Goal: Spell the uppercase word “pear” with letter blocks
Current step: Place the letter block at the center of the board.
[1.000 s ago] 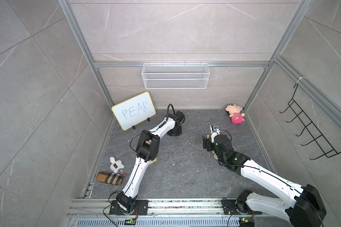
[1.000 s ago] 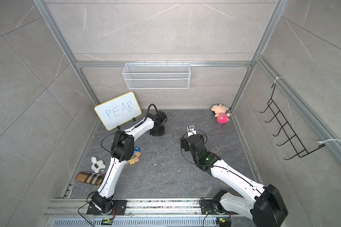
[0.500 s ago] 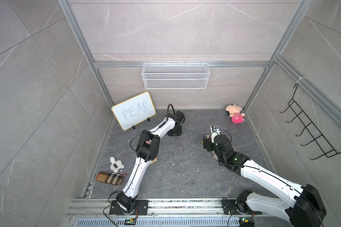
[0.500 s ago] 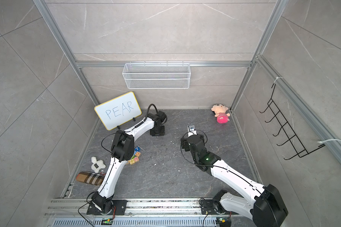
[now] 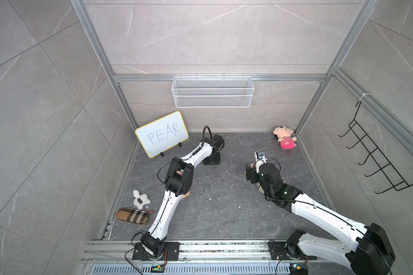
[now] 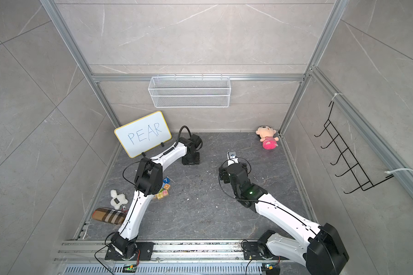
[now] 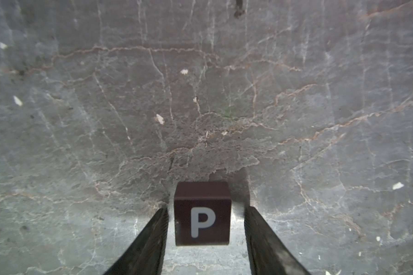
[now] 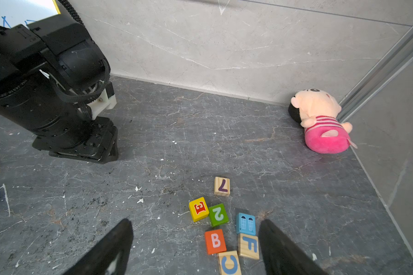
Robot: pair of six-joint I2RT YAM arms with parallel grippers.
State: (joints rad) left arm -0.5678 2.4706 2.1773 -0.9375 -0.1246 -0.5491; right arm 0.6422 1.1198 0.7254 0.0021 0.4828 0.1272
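A dark block with a white P stands on the grey floor between the fingers of my left gripper. The gripper is open, with a gap on each side of the block. In both top views the left gripper points down at the floor near the back, hiding the P block. My right gripper is open and empty above a cluster of blocks. The yellow block with a red E lies at the cluster's left edge. The right gripper sits right of centre.
Around the E block lie a green 2, orange B, blue block, and wooden F, C and 7. More blocks lie by the left elbow. Also present: a PEAR whiteboard, pink doll, white plush and plaid case.
Neither arm has shifted in the top views. The left jaws have come apart from the P block, which now stands free between them.
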